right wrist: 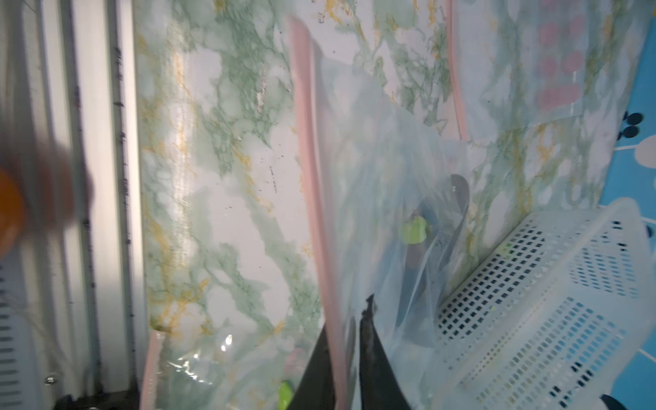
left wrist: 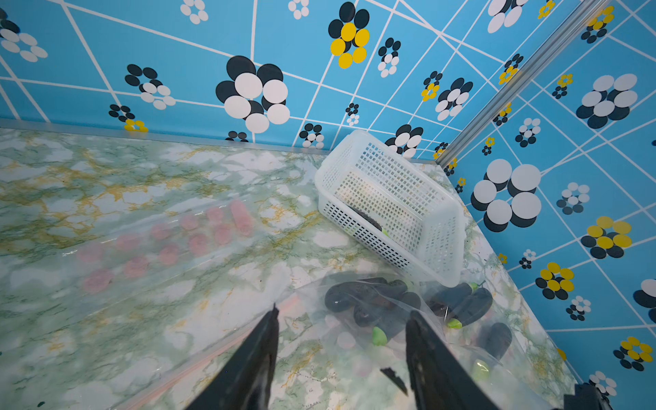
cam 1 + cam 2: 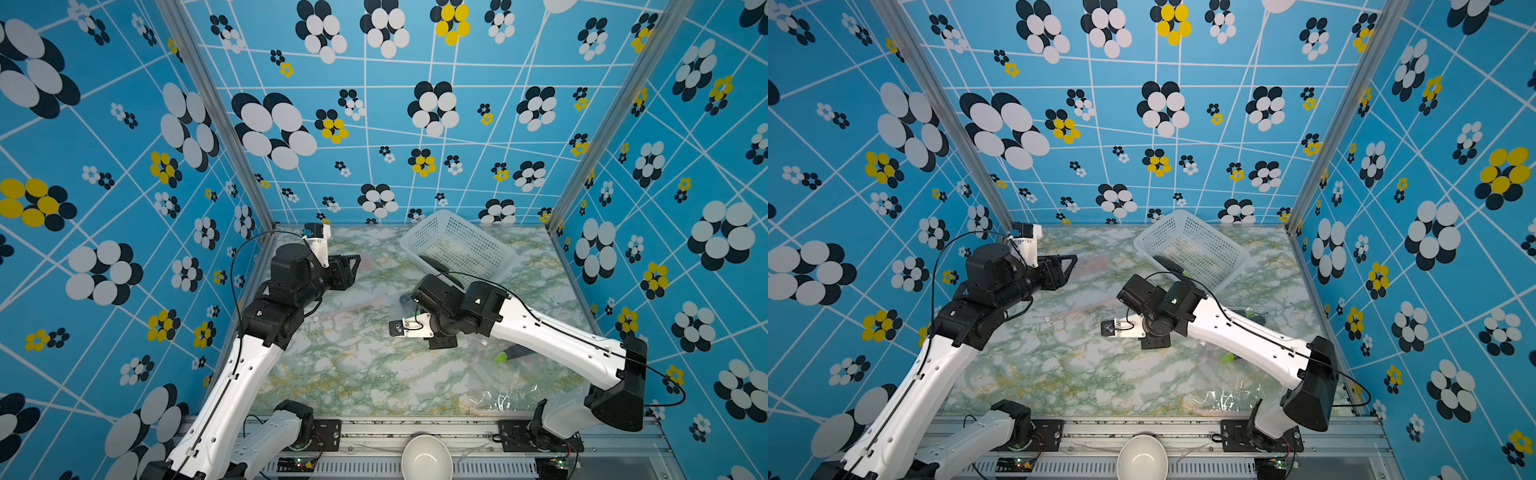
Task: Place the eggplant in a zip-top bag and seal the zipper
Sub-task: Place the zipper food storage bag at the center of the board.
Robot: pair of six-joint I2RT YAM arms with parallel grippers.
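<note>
We see a glossy dark-purple, green-stemmed eggplant [image 2: 351,296] inside a crinkly clear zip-top bag [image 2: 340,342]; the right end effector [image 1: 349,316] narrowly straddles its pink zipper [image 1: 312,177], the left end effector [image 2: 344,311] is wide and empty.

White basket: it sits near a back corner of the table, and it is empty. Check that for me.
Not empty. The white basket does sit near a back corner of the table, but a dark eggplant with a green tip lies inside it, as the left wrist view shows.
</note>
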